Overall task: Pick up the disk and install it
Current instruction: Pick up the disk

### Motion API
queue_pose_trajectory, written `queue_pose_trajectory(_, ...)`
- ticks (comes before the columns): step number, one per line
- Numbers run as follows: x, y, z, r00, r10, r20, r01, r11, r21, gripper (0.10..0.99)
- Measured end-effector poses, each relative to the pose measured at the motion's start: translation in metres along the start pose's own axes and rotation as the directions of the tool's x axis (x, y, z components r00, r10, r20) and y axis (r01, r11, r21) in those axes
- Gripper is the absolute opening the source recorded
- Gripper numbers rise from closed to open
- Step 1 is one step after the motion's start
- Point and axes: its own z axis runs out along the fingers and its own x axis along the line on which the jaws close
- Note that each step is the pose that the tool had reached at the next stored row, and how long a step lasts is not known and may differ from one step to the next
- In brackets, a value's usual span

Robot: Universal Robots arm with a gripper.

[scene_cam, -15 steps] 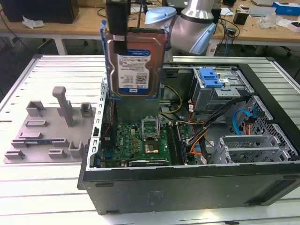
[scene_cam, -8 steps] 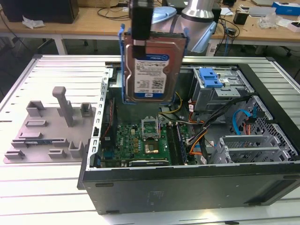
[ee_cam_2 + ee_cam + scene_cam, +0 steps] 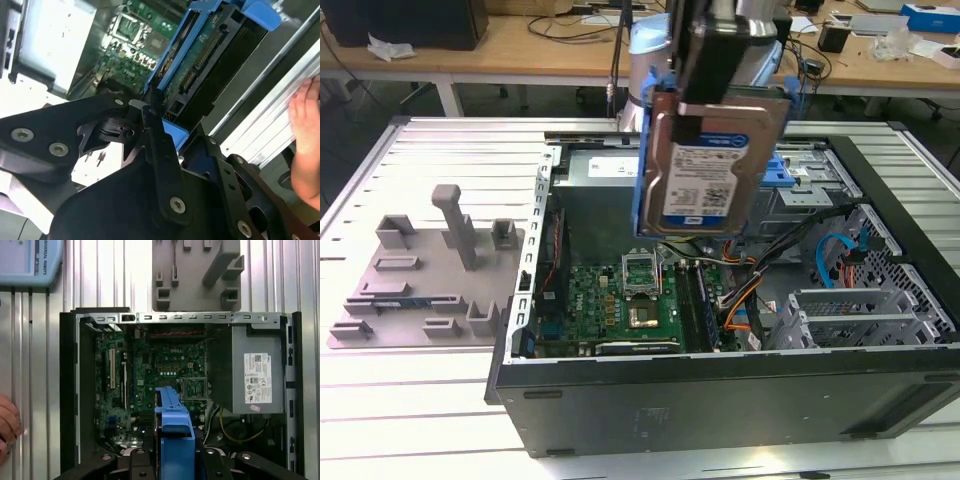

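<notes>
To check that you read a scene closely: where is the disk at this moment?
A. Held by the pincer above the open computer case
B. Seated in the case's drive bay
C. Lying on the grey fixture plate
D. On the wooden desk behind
A: in the exterior view the disk hangs upright, clamped in the pincer, above the open case.

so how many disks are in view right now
1. The disk hangs above the open computer case, its top edge clamped between the jaws of the gripper. Others could be hidden inside the drive bays.
</notes>
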Motion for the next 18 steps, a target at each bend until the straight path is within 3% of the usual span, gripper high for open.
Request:
queue_pose_trajectory(4, 0.0082, -0.0196, -0.0008, 1.0000, 0.000, 0.0000, 0.000, 1.0000, -0.001, 0.369)
queue_pose_trajectory(7, 0.0137, -0.0303, -0.0012, 1.0000, 0.000, -0.0001, 0.000, 1.0000, -0.001, 0.369)
queue_pose_trajectory(18, 0.0177, -0.0319, -0.0012, 1.0000, 0.000, -0.0001, 0.000, 1.0000, -0.001, 0.369)
